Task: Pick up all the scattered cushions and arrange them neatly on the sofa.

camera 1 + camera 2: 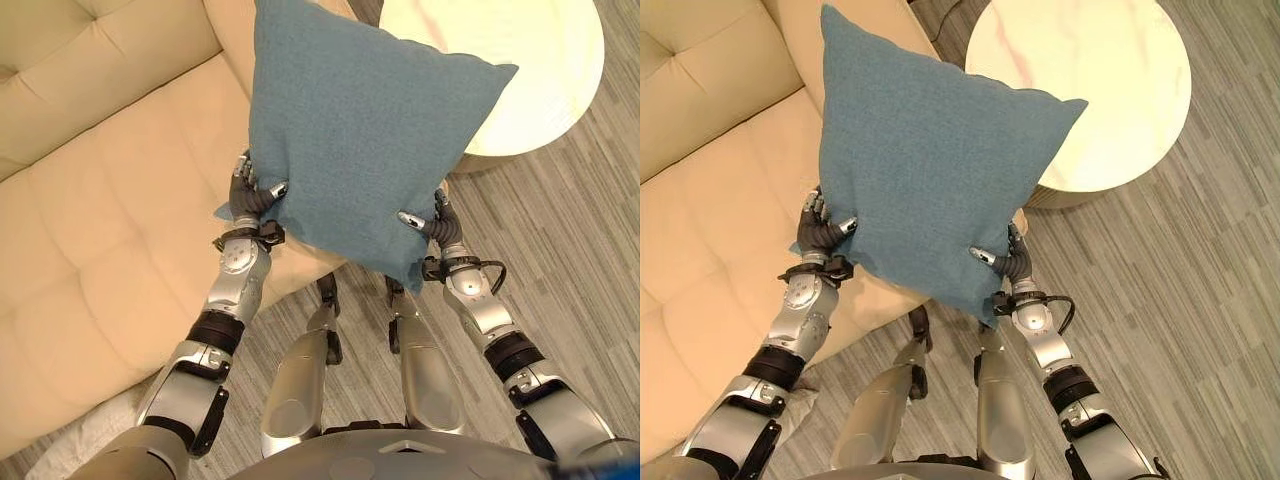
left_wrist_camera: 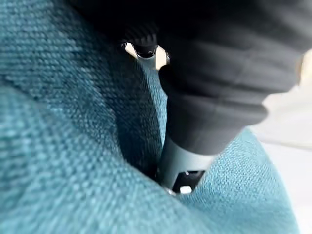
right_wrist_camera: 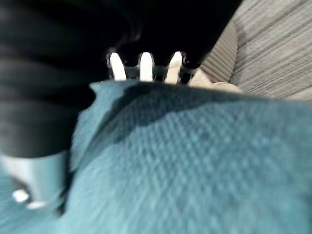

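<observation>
Left hand (image 1: 250,196) and right hand (image 1: 432,226) pinch the teal cushion (image 1: 365,140), fingers behind its side edges.

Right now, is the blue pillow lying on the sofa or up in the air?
Up in the air: the square blue fabric cushion is pinched by the left hand and right hand above the cream sofa.

Plain teal cushion (image 1: 360,140), cream tufted sofa (image 1: 90,200), pale marbled table (image 1: 1090,80), grey striped floor (image 1: 1200,300).
</observation>
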Controlling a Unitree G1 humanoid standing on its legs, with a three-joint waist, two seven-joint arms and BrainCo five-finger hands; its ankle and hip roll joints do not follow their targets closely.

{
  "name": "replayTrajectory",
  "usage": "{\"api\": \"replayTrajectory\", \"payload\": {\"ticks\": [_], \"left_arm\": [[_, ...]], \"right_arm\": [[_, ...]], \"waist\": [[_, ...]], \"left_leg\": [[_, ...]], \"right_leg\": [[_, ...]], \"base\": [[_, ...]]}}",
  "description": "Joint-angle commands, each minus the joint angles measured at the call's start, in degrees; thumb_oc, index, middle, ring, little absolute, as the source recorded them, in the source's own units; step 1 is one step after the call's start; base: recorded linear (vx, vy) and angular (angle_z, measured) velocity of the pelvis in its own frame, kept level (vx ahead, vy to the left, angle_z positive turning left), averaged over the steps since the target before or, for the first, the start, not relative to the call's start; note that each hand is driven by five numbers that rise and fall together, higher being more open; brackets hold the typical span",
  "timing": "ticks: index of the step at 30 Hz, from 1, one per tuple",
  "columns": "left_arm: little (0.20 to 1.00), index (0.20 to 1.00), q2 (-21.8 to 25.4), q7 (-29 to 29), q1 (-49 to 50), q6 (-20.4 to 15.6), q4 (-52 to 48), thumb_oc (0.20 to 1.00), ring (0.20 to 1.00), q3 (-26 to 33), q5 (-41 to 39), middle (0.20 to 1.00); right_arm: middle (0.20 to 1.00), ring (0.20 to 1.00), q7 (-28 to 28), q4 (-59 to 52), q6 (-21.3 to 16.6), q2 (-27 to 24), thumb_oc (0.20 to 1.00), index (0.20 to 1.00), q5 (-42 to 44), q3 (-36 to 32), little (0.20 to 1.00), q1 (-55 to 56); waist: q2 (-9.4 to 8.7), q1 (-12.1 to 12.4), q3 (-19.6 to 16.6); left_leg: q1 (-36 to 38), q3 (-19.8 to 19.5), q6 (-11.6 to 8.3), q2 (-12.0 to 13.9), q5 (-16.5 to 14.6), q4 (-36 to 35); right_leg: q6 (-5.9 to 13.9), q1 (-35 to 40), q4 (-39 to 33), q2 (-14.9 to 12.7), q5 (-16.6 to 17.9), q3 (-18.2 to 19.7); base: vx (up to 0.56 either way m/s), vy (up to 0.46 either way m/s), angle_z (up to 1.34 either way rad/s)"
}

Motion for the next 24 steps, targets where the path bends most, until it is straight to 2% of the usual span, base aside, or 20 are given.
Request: {"api": "replayTrajectory", "payload": {"ticks": [1, 9, 10, 16, 20, 22, 23, 24], "left_arm": [[0.2, 0.2, -5.63, -7.14, 1.07, 0.99, -3.66, 0.2, 0.2, -6.77, 0.09, 0.2], [0.2, 0.2, -3.29, -10.62, 11.74, 2.69, -9.28, 0.2, 0.2, -3.27, 1.42, 0.2], [0.2, 0.2, -2.5, -10.94, 13.82, 2.6, -11.74, 0.2, 0.2, -1.96, 1.89, 0.2], [0.2, 0.2, -2.38, -11.38, 18.91, 2.62, -17.37, 0.2, 0.2, 0.8, 0.66, 0.2], [0.2, 0.2, -2.92, -11.44, 21.31, 1.89, -21.3, 0.2, 0.2, 1.55, -1.06, 0.2], [0.2, 0.2, -3.2, -11.75, 21.97, 1.91, -22.2, 0.2, 0.2, 1.33, -1.97, 0.2], [0.2, 0.2, -3.45, -11.93, 21.92, 1.55, -23.27, 0.2, 0.2, 1.32, -2.91, 0.2], [0.2, 0.2, -3.4, -12.43, 22.07, 1.33, -24.41, 0.2, 0.2, 1.09, -2.8, 0.2]], "right_arm": [[0.2, 0.2, 1.59, -5.89, -1.48, 2.4, 0.2, 0.2, -4.48, 4.67, 0.2, -0.33], [0.2, 0.2, 3.58, -15.3, -2.05, -3.14, 0.2, 0.2, -5.59, -2.34, 0.2, 8.01], [0.2, 0.2, 4.56, -17.12, -2.45, -4.05, 0.2, 0.2, -4.89, -4.08, 0.2, 10.21], [0.2, 0.2, 6.98, -20.2, -3.22, -4.95, 0.2, 0.2, -2.93, -7.9, 0.2, 15.67], [0.2, 0.2, 7.12, -22.59, -4.94, -4.41, 0.2, 0.2, -0.47, -9.8, 0.2, 17.98], [0.2, 0.2, 6.86, -23.63, -5.48, -4.31, 0.2, 0.2, -0.35, -10.04, 0.2, 18.34], [0.2, 0.2, 6.39, -24.47, -5.87, -4.04, 0.2, 0.2, -0.04, -10.33, 0.2, 18.19], [0.2, 0.2, 6.35, -25.58, -6.06, -3.56, 0.2, 0.2, 0.27, -10.09, 0.2, 17.71]], "waist": [[-0.58, 0.08, -1.99], [0.75, 0.46, -5.05], [1.2, 0.53, -5.48], [2.12, 0.83, -7.14], [2.17, 1.96, -7.93], [2.23, 1.98, -8.44], [1.79, 1.98, -8.18], [1.19, 1.57, -8.66]], "left_leg": [[-3.44, -5.56, -2.4, -1.0, -6.18, 8.19], [3.58, -6.85, -2.36, -0.24, -6.25, 5.63], [5.69, -7.43, -2.54, 0.12, -6.38, 5.17], [10.85, -9.63, -3.6, 1.5, -5.61, 3.74], [10.04, -12.44, -7.05, 3.17, -2.39, 4.31], [9.06, -13.47, -7.89, 3.39, -1.63, 4.83], [8.24, -12.22, -7.82, 3.76, -2.35, 6.92], [8.9, -8.94, -6.42, 4.5, -4.3, 8.65]], "right_leg": [[1.95, 2.28, -5.29, -2.52, 3.82, -4.07], [1.52, 9.23, -5.94, -1.92, 1.13, -4.98], [1.29, 11.16, -5.48, -1.48, -0.05, -5.49], [0.12, 16.3, -3.94, 0.08, -3.72, -7.74], [-1.32, 20.29, -6.11, 1.81, -6.26, -12.05], [-1.85, 21.25, -7.17, 2.08, -6.66, -14.16], [-2.25, 21.7, -7.27, 1.46, -6.77, -15.79], [-2.19, 22.0, -7.35, 0.46, -6.28, -17.52]], "base": [[0.04, -0.079, 0.02], [0.06, -0.083, 0.07], [0.06, -0.109, 0.17], [0.04, -0.146, 0.22], [-0.08, -0.224, 0.57], [-0.08, -0.174, 1.2], [-0.16, -0.132, 0.86], [-0.15, -0.075, 1.73]]}}
